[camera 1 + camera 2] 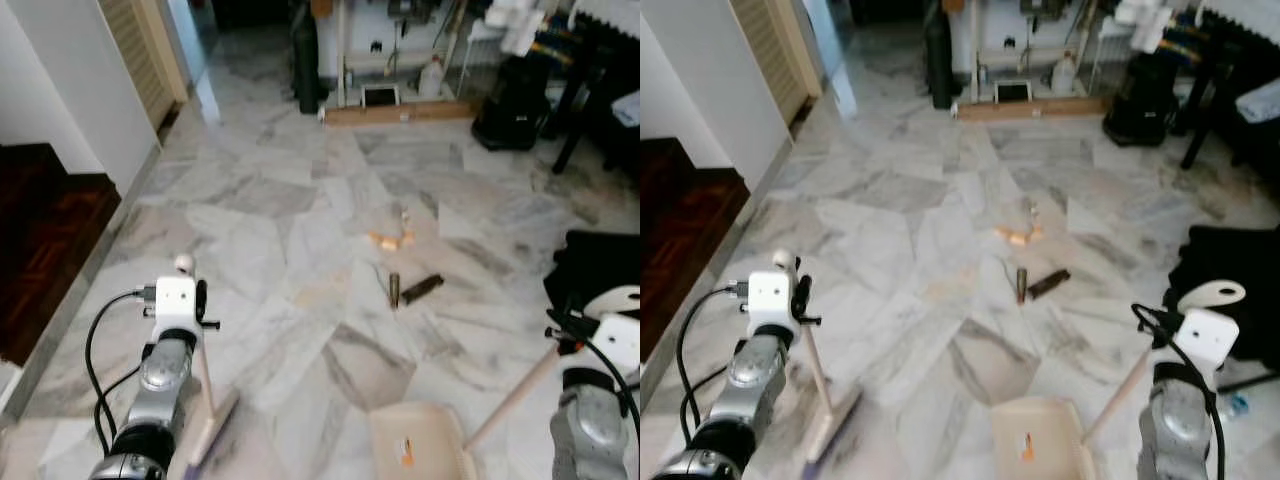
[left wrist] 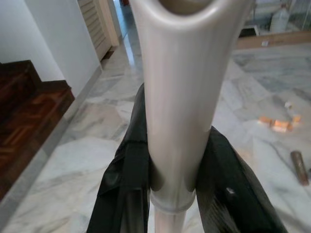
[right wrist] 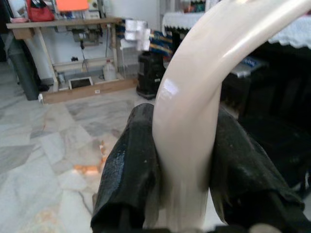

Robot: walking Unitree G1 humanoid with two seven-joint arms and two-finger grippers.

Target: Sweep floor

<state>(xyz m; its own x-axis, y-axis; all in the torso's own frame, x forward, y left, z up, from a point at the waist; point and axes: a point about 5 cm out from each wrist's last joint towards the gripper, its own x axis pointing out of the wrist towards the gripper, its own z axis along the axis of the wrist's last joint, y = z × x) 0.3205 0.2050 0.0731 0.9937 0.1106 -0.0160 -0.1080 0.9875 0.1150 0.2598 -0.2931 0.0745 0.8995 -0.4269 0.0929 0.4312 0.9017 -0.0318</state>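
Floor (image 1: pixel 300 200): we judge the sweep is mid-way; marble lies ahead of us, with debris left in the middle.
Broom (image 1: pixel 205 390): our left pincer (image 2: pixel 170 189) is clamped on its handle; the long axis runs from the top near us, down and slightly right, to the head on the near-left floor.
Dustpan (image 1: pixel 415 440): our right pincer (image 3: pixel 182 194) is clamped on its cream handle; the tray sits near centre, mouth pointing left, one orange scrap inside.
Debris: dark cylinders (image 1: pixel 410 290) and orange bits (image 1: pixel 390 238) lie beyond the dustpan.
Next: we think the broom head must reach past the debris and pull it toward the tray.
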